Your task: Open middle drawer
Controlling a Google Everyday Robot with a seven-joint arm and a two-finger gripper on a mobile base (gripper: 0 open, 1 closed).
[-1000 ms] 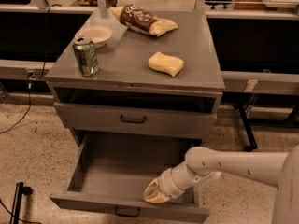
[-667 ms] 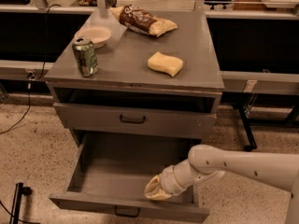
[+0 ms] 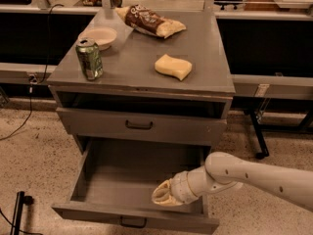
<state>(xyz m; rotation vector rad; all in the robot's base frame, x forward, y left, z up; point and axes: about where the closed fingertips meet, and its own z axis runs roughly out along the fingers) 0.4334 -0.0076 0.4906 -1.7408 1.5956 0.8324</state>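
Camera view: grey cabinet [image 3: 208,53] w/ green can [image 3: 89,58], white bowl [image 3: 100,36], snack bag [image 3: 149,21] & yellow sponge [image 3: 173,66] on top. Upper drawer [image 3: 93,124], taller front, sits pushed in. Middle drawer [image 3: 122,177], just below, is pulled well out toward the camera, small dark handle [image 3: 133,223] at front centre. Gripper [image 3: 164,196] is down inside it, near the front-right corner, just behind the front wall; apart or together, can't tell. Arm [image 3: 254,175] comes in from the right.
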